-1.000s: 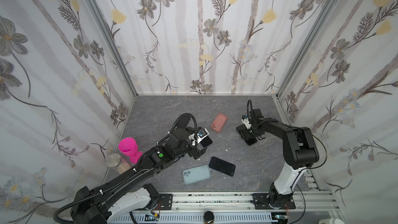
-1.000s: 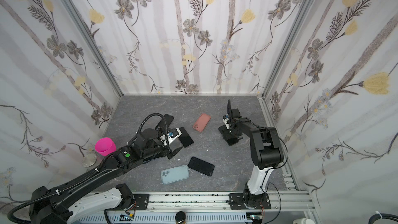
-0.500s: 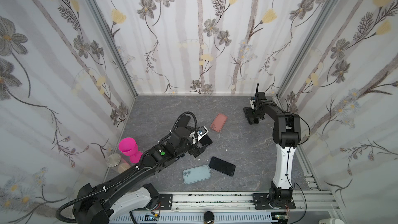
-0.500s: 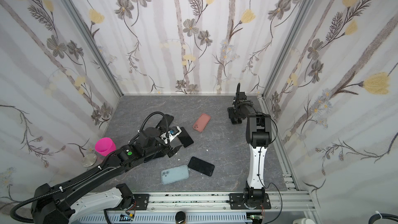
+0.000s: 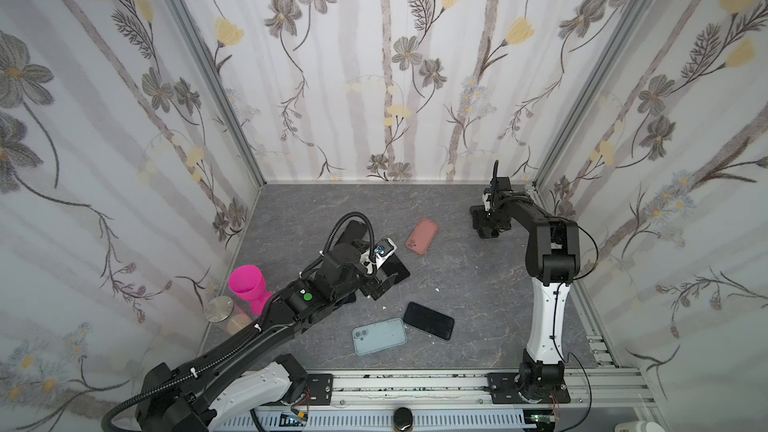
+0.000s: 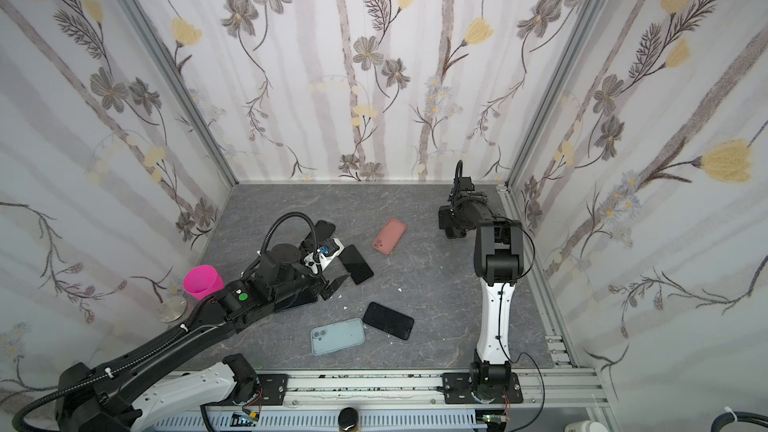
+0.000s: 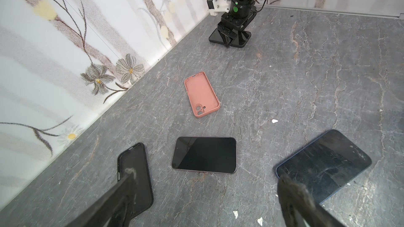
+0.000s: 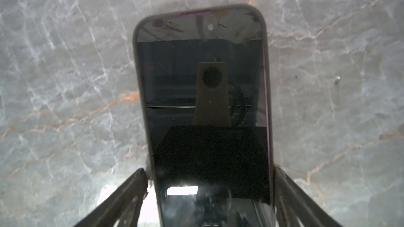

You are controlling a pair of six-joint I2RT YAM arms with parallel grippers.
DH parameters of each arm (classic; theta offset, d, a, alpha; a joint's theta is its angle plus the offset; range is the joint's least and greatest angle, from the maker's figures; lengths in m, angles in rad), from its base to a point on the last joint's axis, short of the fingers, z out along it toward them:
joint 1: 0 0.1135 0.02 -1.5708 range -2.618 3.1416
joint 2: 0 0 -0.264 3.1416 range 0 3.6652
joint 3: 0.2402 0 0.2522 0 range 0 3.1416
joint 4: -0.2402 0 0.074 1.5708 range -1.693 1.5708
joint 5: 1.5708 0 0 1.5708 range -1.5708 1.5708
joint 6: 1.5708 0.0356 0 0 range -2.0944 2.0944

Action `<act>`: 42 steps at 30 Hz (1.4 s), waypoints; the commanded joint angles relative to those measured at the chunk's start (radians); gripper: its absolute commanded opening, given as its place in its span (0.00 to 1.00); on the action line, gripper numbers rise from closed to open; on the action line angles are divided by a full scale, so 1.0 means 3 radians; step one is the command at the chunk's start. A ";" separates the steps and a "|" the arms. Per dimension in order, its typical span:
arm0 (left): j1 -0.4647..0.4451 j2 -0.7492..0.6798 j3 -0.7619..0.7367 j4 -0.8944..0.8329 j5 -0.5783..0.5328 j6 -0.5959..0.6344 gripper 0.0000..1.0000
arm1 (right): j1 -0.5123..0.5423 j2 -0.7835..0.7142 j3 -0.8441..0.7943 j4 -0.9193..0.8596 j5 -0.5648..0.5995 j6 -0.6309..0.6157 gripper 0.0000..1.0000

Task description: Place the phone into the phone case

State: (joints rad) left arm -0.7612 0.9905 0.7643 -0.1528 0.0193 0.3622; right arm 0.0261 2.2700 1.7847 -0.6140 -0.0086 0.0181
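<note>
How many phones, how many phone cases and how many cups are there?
Phones: 4 (far phone, middle phone, near phone, phone under the left arm)
Cases: 3 (pink case, black case, blue case)
Cups: 1 (pink cup)
Total: 8

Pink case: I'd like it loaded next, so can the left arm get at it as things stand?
Probably yes: the pink case lies uncovered on the floor just past a phone, ahead of the open left hand.
</note>
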 commanded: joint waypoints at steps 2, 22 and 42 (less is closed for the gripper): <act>0.0041 -0.0014 0.0022 0.0118 -0.0033 -0.0016 1.00 | 0.0015 -0.0157 -0.0086 0.0009 0.0030 0.0027 0.90; 0.0301 0.0025 0.0003 0.0327 -0.0048 -0.0107 1.00 | 0.0275 -0.1184 -0.1174 0.0900 0.0194 0.0119 0.94; 0.0595 0.0436 -0.0156 0.0795 0.0070 -0.0149 1.00 | 0.0969 -0.1316 -0.1424 0.2357 -0.0027 -0.0358 0.92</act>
State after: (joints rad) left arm -0.5850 1.1133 0.7216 0.0341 0.0299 0.3214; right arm 0.3035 1.8648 1.3464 -0.0235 0.0319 -0.0612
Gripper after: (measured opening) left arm 0.997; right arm 0.915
